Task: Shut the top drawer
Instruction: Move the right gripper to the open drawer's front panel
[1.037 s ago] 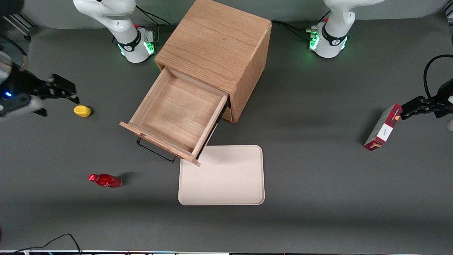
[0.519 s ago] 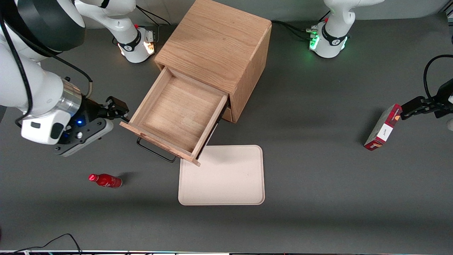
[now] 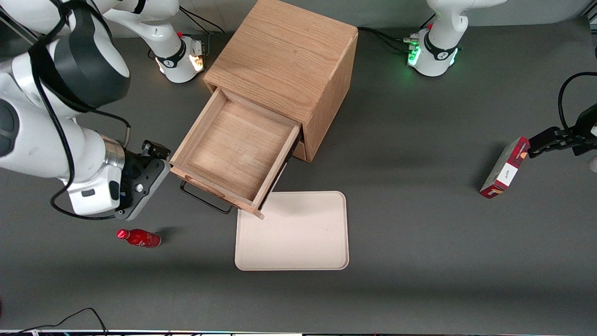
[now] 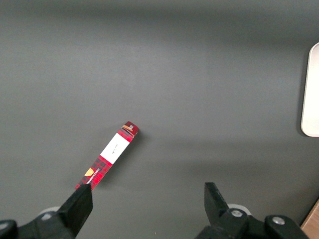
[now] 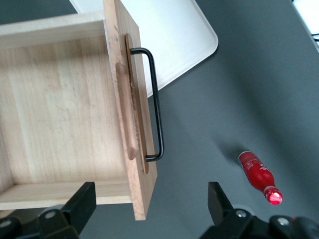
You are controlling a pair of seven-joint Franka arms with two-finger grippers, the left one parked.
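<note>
Currently catalogued, nearest first: cream tray [image 3: 292,231], at roughly 5 o'clock from the drawer front; red bottle [image 3: 138,237] lying toward the working arm's end; gripper [image 3: 156,156], fingers spread and holding nothing, just beside the front panel's corner; top drawer [image 3: 235,147], pulled well out of the cabinet [image 3: 284,56], black handle [image 5: 155,104] ungrasped. Step judged: approach. Next likely: press panel inward, squarely.

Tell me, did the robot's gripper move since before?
Yes. The gripper came across from the table's edge to the front corner of the open top drawer, nearer the red bottle.
</note>
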